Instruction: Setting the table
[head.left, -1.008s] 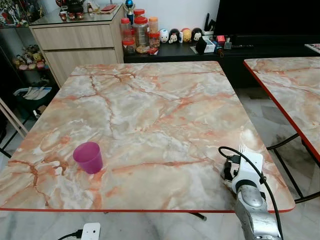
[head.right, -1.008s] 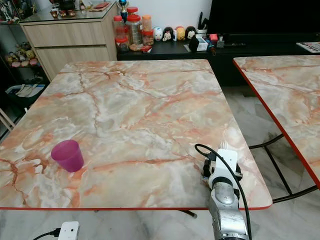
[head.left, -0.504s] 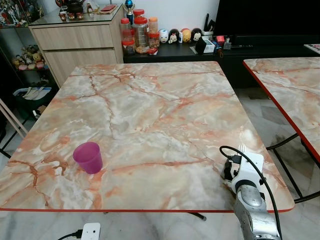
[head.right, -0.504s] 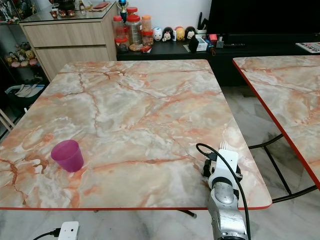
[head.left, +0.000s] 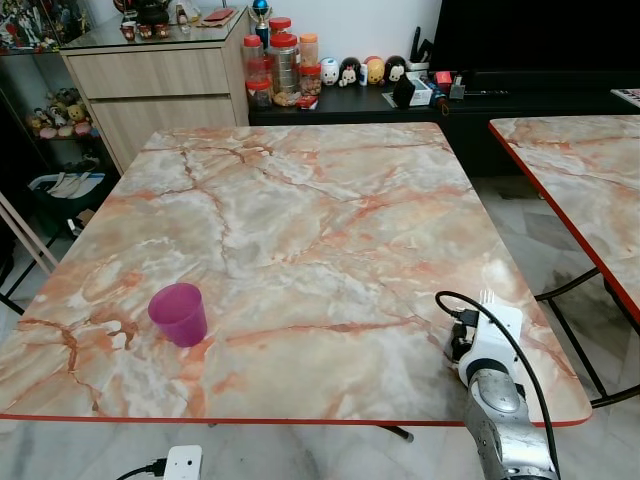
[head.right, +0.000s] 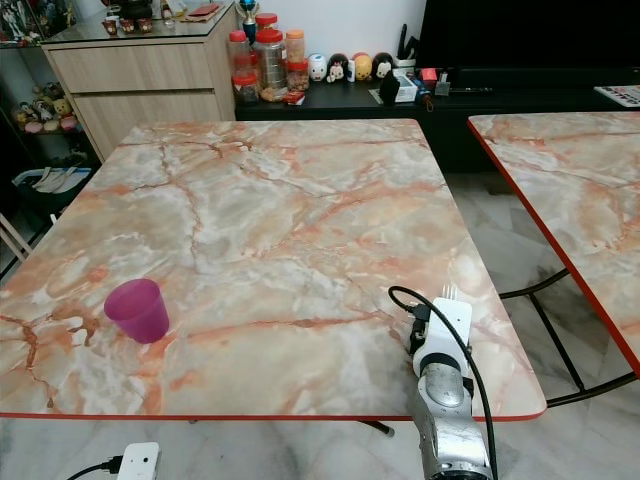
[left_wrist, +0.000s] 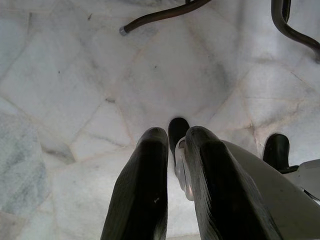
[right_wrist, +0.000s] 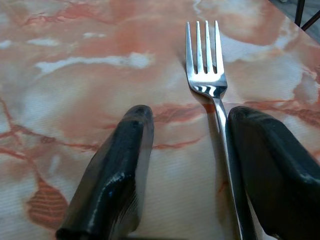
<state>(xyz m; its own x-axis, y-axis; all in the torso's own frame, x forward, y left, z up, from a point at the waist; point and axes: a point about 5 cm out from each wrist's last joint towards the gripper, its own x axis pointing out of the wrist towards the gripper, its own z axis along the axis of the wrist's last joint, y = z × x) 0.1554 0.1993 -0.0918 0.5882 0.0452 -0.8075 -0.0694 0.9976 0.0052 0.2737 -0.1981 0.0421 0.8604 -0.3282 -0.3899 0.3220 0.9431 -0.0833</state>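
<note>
A silver fork (right_wrist: 209, 75) lies flat on the marble table (head.left: 300, 220) near its front right corner, tines pointing away from me. My right gripper (right_wrist: 190, 117) is low over the table and open. Its fingers (right_wrist: 122, 165) straddle the fork, and the handle runs close along one of them. From the head, the fork's tines (head.left: 487, 296) poke out beyond my right wrist (head.left: 490, 345). A purple plastic cup (head.left: 178, 313) stands upright near the front left of the table. My left gripper (left_wrist: 172, 137) hangs shut over the pale floor tiles.
A second marble table (head.left: 580, 180) stands to the right across a narrow gap. Behind are a wooden cabinet (head.left: 160, 85) and a black low unit (head.left: 480, 95) with jars and figurines. A white power strip (head.left: 180, 462) lies on the floor in front.
</note>
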